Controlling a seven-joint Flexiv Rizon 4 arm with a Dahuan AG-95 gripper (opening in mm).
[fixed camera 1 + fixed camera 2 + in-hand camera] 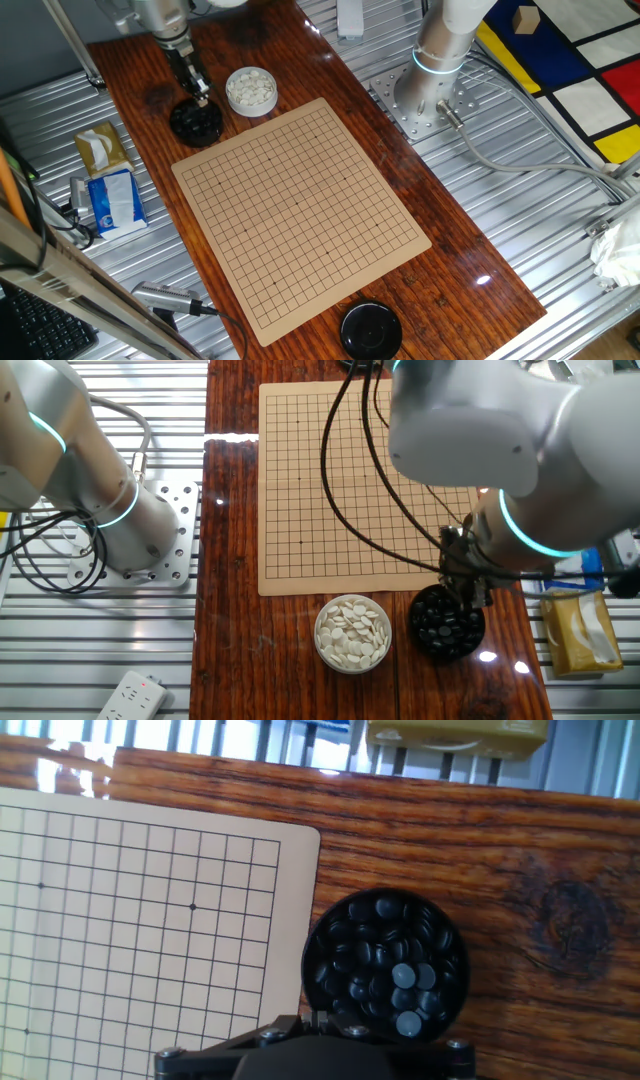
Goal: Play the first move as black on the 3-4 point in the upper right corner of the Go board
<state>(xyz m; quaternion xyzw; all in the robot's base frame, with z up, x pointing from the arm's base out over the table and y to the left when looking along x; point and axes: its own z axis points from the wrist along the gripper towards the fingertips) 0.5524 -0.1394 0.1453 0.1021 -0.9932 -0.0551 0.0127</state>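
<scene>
The wooden table [400, 190] runs diagonally across one fixed view, its dark grain glossy under the lights. On it lies the Go board [300, 205], a pale tan sheet with a thin black grid and no stones on any crossing that shows. In the other fixed view the board [300, 480] fills the upper centre of the frame, and the arm [500, 430] crosses over its right side.

Two bowls sit side by side just off the board's edge. The bowl of white stones [352, 632] is at lower centre in the other fixed view; the bowl of black stones [447, 622] is to its right, just beside it.

The gripper [197, 88] hangs directly over the black bowl in the upper left of one fixed view. The fingertips are small and dark against the bowl, but they are together; I cannot tell whether they touch the stones.

In the hand view the black stones [385, 960] are heaped in their bowl at lower centre, just above the gripper body at the bottom edge.
</scene>
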